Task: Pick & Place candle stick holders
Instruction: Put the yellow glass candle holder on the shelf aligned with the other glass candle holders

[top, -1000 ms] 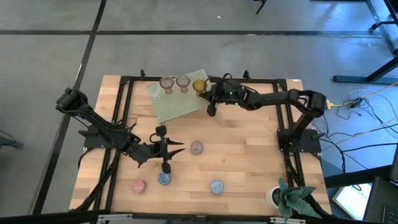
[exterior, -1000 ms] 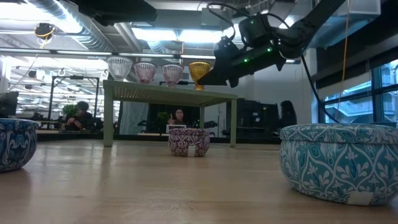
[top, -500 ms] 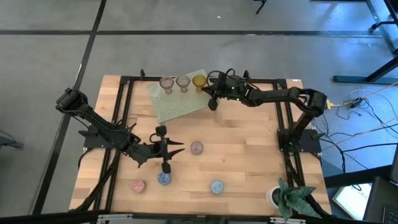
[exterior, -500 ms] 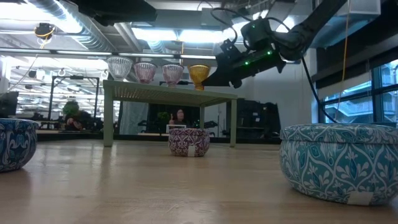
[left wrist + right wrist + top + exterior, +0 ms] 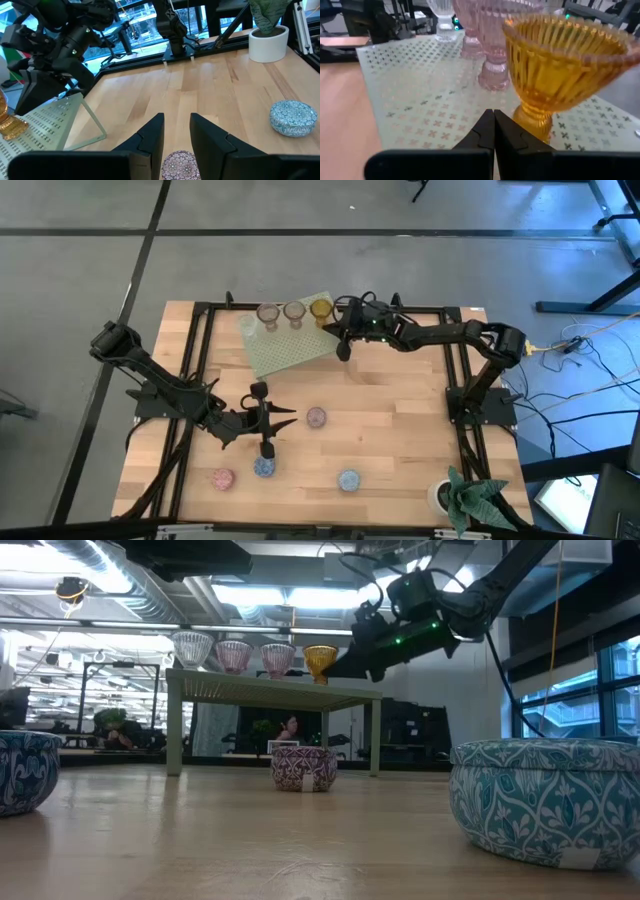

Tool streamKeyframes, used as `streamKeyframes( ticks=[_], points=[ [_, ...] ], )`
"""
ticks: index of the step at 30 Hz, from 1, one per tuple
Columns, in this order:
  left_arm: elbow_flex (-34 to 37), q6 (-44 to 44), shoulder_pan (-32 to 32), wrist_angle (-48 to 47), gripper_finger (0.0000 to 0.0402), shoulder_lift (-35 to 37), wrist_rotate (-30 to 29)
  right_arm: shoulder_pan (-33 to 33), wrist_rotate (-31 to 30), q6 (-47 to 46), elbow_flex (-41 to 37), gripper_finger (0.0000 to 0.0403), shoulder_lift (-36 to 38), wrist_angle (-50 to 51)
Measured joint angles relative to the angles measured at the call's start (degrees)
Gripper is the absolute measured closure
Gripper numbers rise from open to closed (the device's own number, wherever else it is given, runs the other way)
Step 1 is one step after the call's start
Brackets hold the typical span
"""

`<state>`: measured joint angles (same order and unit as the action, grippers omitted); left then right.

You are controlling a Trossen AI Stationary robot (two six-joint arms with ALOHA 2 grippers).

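Nearest the table's front edge, we saw a white pot with a green plant (image 5: 461,498) at the right corner and three small patterned cups in a loose row: a pink cup (image 5: 222,478), a blue cup (image 5: 263,467) and a teal cup (image 5: 348,479). Just behind the blue one hung our left gripper (image 5: 266,420), its fingers (image 5: 150,137) parted by a narrow gap and holding nothing. A mauve cup (image 5: 316,417) sat on the bare wood just to its right; in the left wrist view it showed between the fingertips, lower down on the table.

Farther back stood the pale green rack (image 5: 285,342), set at an angle on the wooden table (image 5: 400,420). Along its far edge four stemmed holders stood upright in a row: a clear holder (image 5: 192,647), a pink holder (image 5: 233,654), a second pink holder (image 5: 277,658) and an amber holder (image 5: 320,310) at the right end. Our right gripper (image 5: 342,343) hovered by the rack's right corner, just beside the amber holder, with its fingers (image 5: 485,132) pressed together and gripping nothing. From its wrist camera the amber holder rose close ahead, apart from the fingertips, with the pink ones crowded behind it.

Beyond the table, in the low view, people (image 5: 290,728) sat in the room, framed by the rack's legs
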<state>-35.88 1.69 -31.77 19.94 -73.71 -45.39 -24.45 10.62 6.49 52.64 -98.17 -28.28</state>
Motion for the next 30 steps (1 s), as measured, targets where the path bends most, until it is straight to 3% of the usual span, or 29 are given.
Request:
streamKeyframes(
  ticks=[22, 30],
  points=[
    [0.00, -0.41, 0.00, 0.00, 0.0313, 0.00, 0.02, 0.55, 2.26, -3.15, 1.04, 0.0403, -2.23, -4.68],
    [0.00, -0.99, 0.00, 0.01, 0.0313, 0.01, 0.04, 0.35, 2.04, -1.51, 7.80, 0.0403, -6.24, 4.21]
  ],
)
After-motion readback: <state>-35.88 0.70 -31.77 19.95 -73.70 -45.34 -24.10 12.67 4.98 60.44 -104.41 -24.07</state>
